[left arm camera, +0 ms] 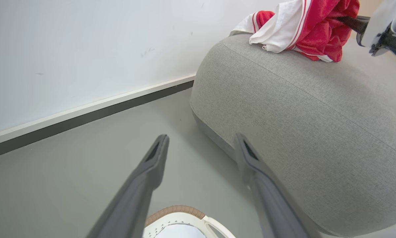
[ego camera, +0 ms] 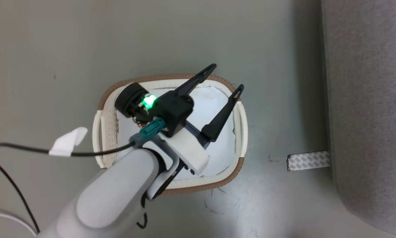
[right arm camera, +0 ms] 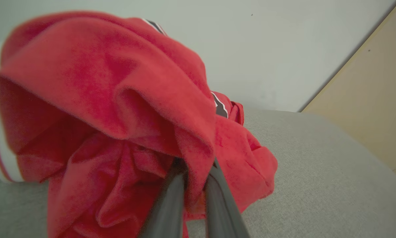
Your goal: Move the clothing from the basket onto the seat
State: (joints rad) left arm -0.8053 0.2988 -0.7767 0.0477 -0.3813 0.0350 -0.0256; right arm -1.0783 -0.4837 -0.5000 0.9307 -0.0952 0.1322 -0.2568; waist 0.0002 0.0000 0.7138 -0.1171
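Jersey (right arm camera: 118, 99) on sofa (right arm camera: 317, 165), right gripper (right arm camera: 196, 178) clamped on it

The jersey is bright red and crumpled, with a white panel edged in red stripes. It lies heaped on the sofa's grey top, at 1 o'clock in the left wrist view. The right gripper's fingers stand close together, pinching a red fold. The left gripper (ego camera: 226, 77) is spread wide and holds nothing. It hangs over the basket (ego camera: 125, 86) and points to 1 o'clock in the head view, its pale forearm (ego camera: 118, 185) rising from 7 o'clock. The basket holds a pale pad (ego camera: 217, 99), and the sofa is at its 3 o'clock.
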